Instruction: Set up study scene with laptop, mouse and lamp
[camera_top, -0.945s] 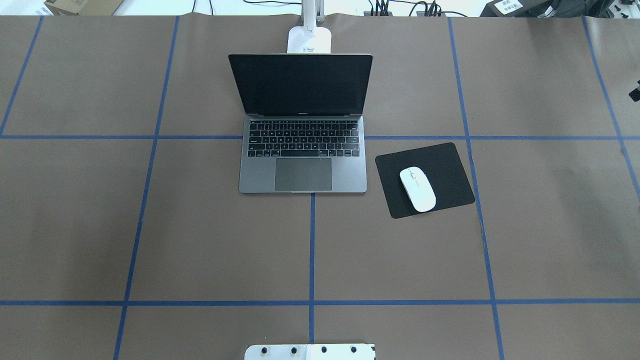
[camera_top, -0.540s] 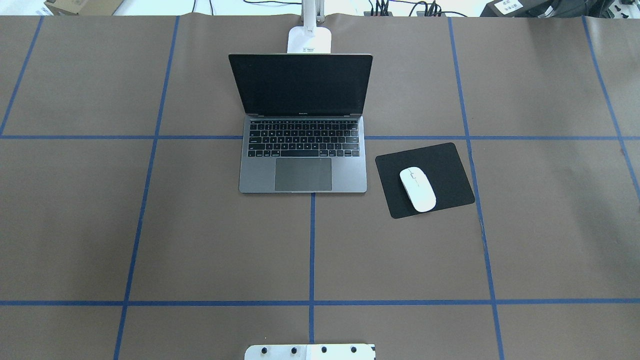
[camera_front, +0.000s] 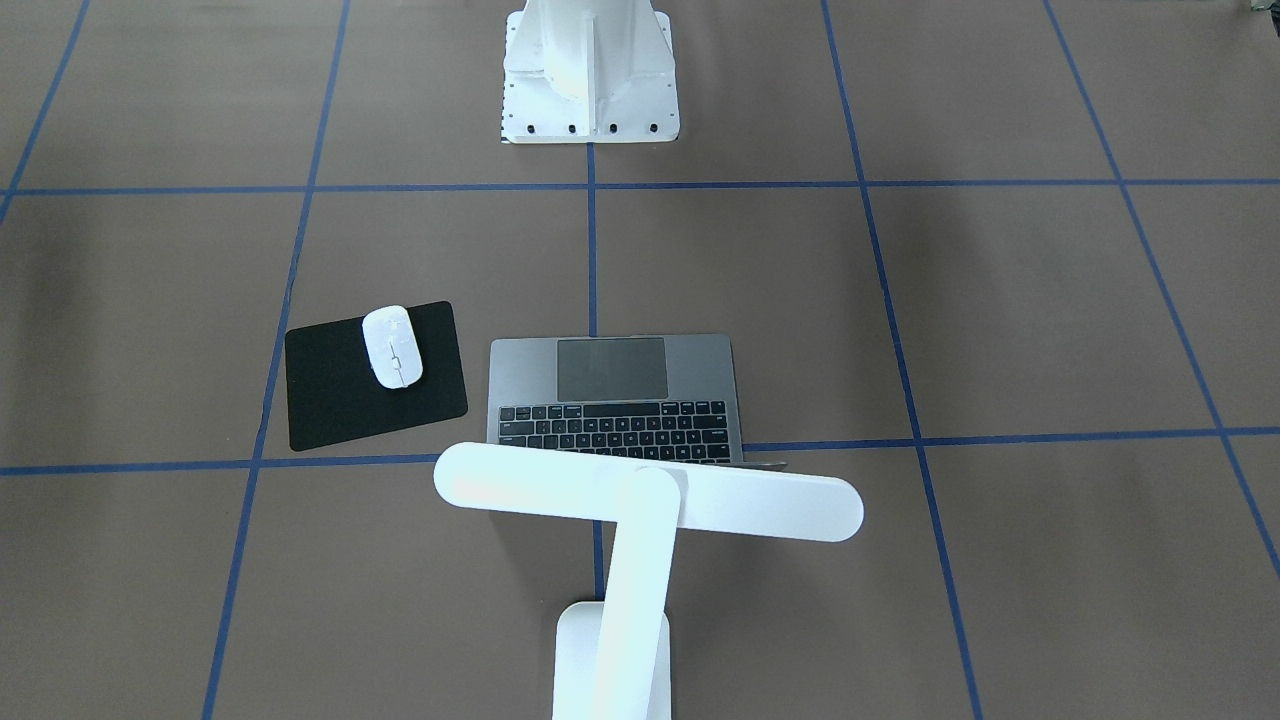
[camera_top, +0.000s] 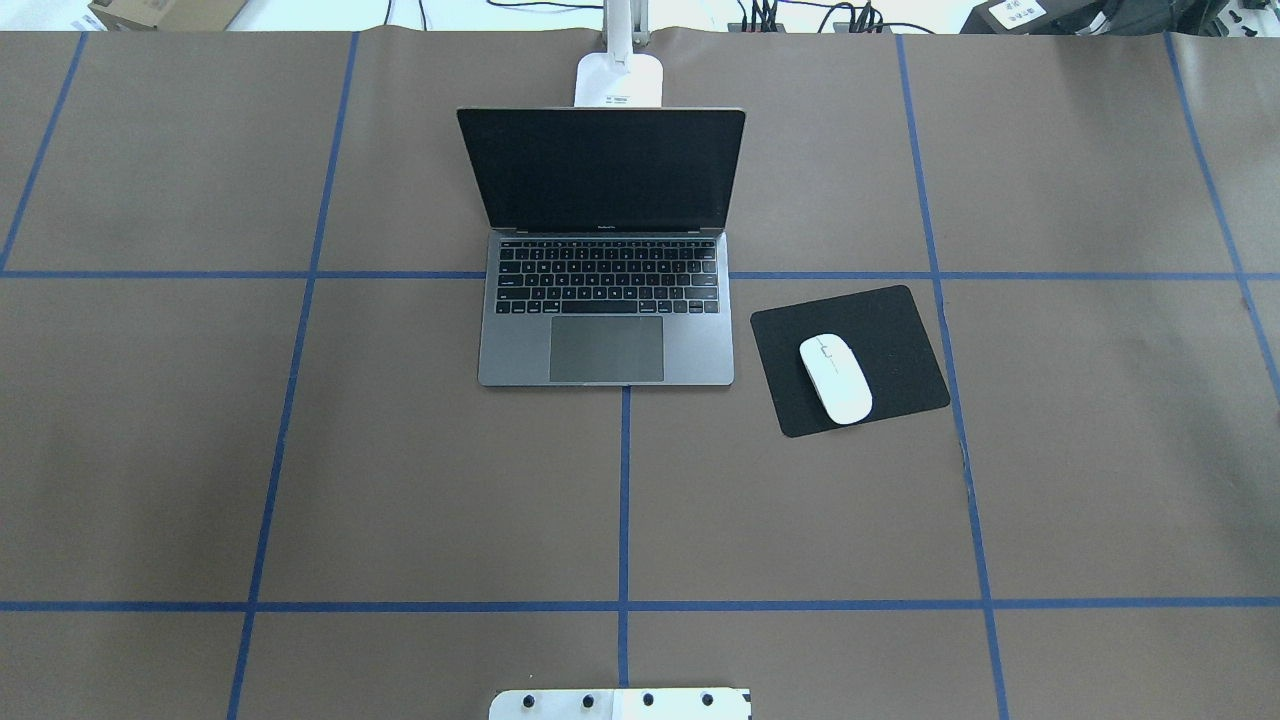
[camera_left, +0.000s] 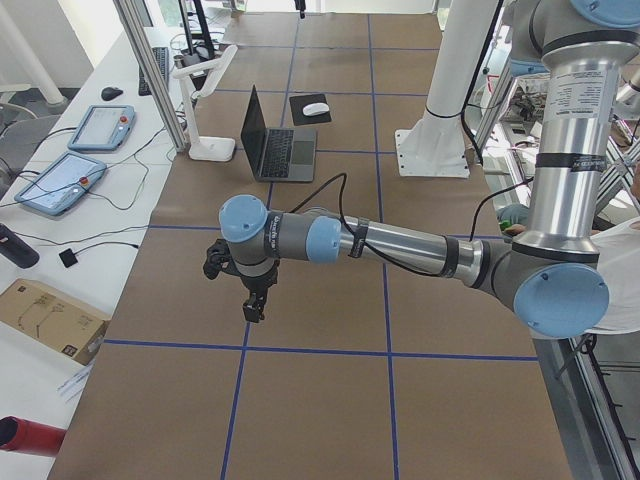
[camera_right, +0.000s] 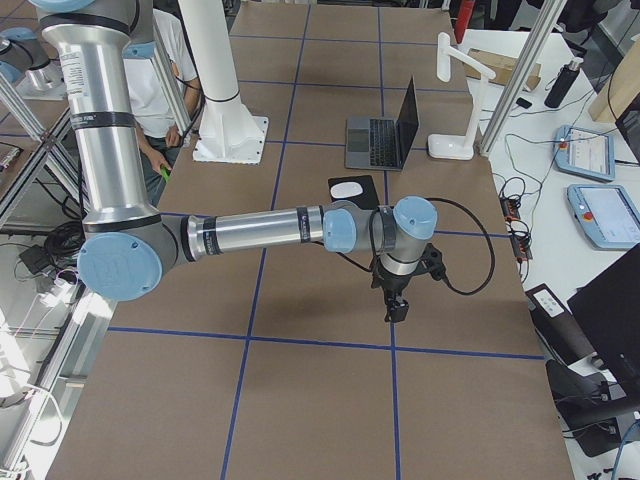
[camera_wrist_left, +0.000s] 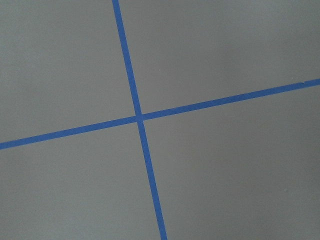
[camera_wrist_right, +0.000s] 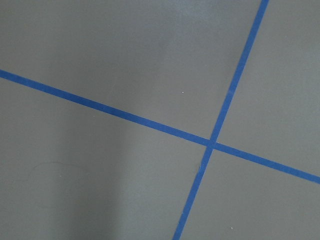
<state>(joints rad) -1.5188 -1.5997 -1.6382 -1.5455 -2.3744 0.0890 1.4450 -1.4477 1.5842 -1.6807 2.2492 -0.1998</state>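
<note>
The grey laptop (camera_top: 606, 310) stands open at the table's middle, screen up, keys toward the robot; it also shows in the front view (camera_front: 615, 395). The white mouse (camera_top: 835, 378) lies on a black pad (camera_top: 890, 340) right of the laptop. The white lamp (camera_front: 650, 492) stands behind the laptop, its bar head over the screen's edge; only its base (camera_top: 619, 80) shows from overhead. My left gripper (camera_left: 255, 305) and right gripper (camera_right: 395, 308) hang over bare table far out at either end, empty. I cannot tell whether they are open or shut.
The white bolted pedestal (camera_front: 590, 70) stands at the robot's side of the table. Blue tape lines cross the brown table cover. Side tables with teach pendants (camera_left: 105, 98) and cables run along the far edge. A person (camera_right: 180, 50) stands behind the pedestal.
A dark tip of the right gripper at the overhead view's right edge has left that view. Laptop, mouse and lamp have not moved.
</note>
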